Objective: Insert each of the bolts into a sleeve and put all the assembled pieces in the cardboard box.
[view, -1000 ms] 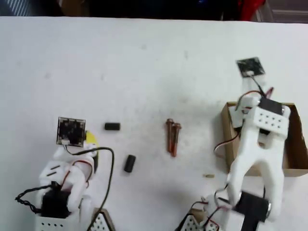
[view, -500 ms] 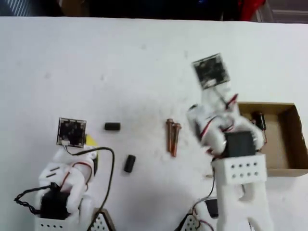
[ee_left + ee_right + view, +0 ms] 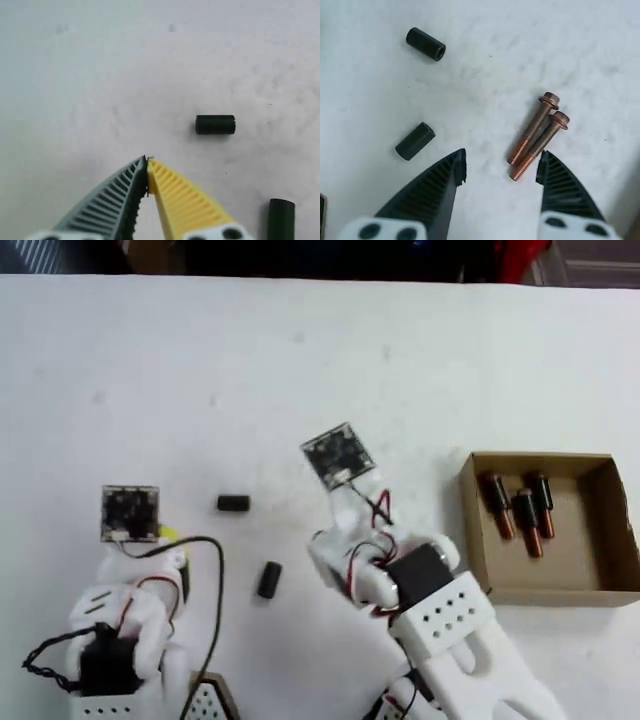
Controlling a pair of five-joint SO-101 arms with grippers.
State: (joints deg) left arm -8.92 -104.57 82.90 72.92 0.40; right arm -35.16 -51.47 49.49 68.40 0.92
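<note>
Two copper bolts [image 3: 535, 131] lie side by side on the white table, between the open fingers of my right gripper [image 3: 502, 164], which hovers just above them with nothing in it. Two black sleeves lie loose: one sleeve [image 3: 415, 141] near the right gripper's dark finger, the other sleeve [image 3: 425, 44] farther off. From above they show as the sleeve [image 3: 268, 579] and the sleeve [image 3: 233, 503]. My left gripper [image 3: 147, 161] is shut and empty, short of the sleeve [image 3: 215, 124]. The cardboard box [image 3: 470, 540] at the right holds three assembled pieces [image 3: 525, 512].
The right arm [image 3: 430, 610] reaches from the front edge to the table's middle and covers the bolts from above. The left arm [image 3: 125, 625] stays at the front left. The far half of the table [image 3: 300, 360] is bare white.
The right arm has swung left from over the cardboard box to above the two bolts, uncovering three assembled pieces in the box. The left arm shifted slightly left.
</note>
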